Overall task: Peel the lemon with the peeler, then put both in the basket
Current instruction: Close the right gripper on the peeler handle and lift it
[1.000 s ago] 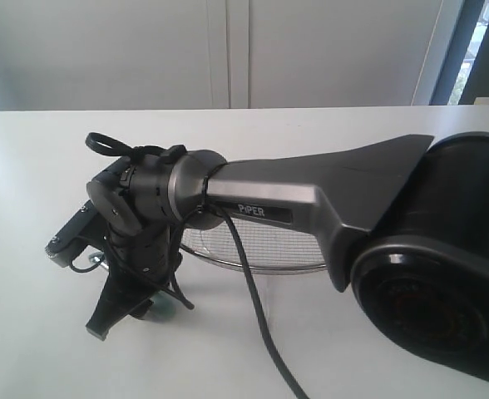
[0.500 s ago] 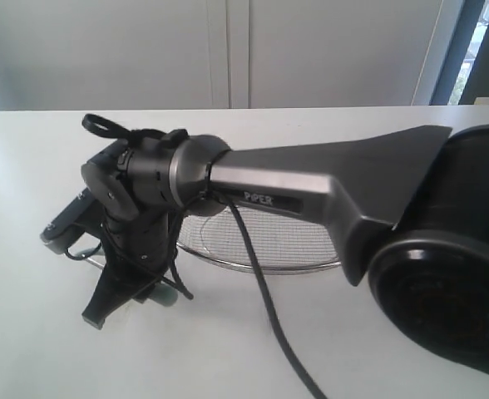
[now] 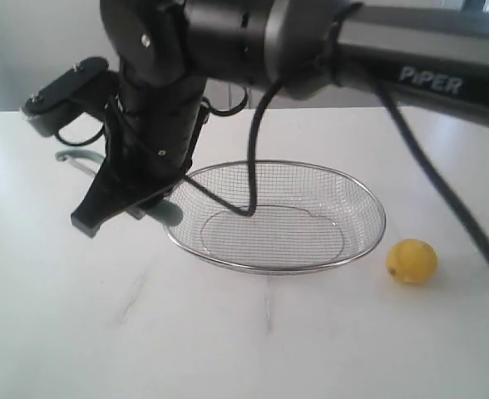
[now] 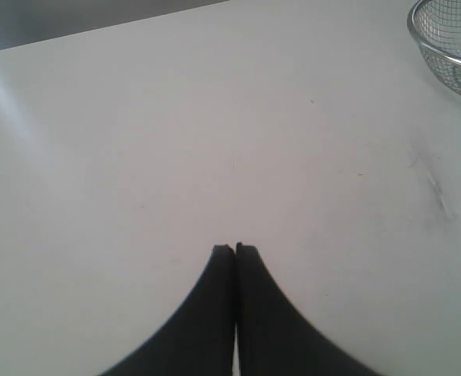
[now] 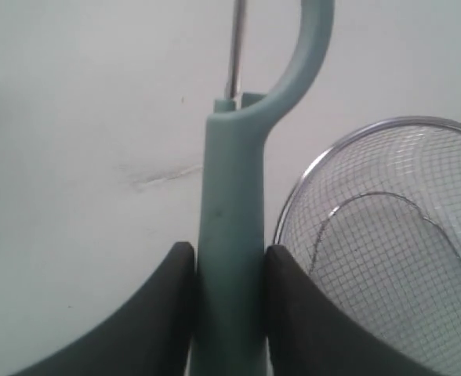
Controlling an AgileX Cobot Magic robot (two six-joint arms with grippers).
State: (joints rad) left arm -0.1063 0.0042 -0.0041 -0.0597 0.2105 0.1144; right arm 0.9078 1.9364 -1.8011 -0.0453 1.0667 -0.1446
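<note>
My right gripper (image 5: 229,252) is shut on the pale teal handle of the peeler (image 5: 230,204), whose curved head and metal blade point away from the jaws. In the exterior view this gripper (image 3: 124,204) hangs above the table just left of the basket (image 3: 377,218), with the end of the peeler's handle (image 3: 171,214) sticking out beside it. The yellow lemon (image 3: 412,261) lies on the table right of the basket, far from both grippers. My left gripper (image 4: 235,249) is shut on nothing above bare table.
The wire-mesh basket (image 5: 387,235) holds nothing; its rim (image 4: 419,39) also shows at the edge of the left wrist view. The right arm's dark link and cable (image 3: 257,141) span the top of the exterior view over the basket. White table all round.
The right jaws have closed on the peeler and the right arm has risen with it, off the table. That uncovers the basket and lemon in the exterior view.
</note>
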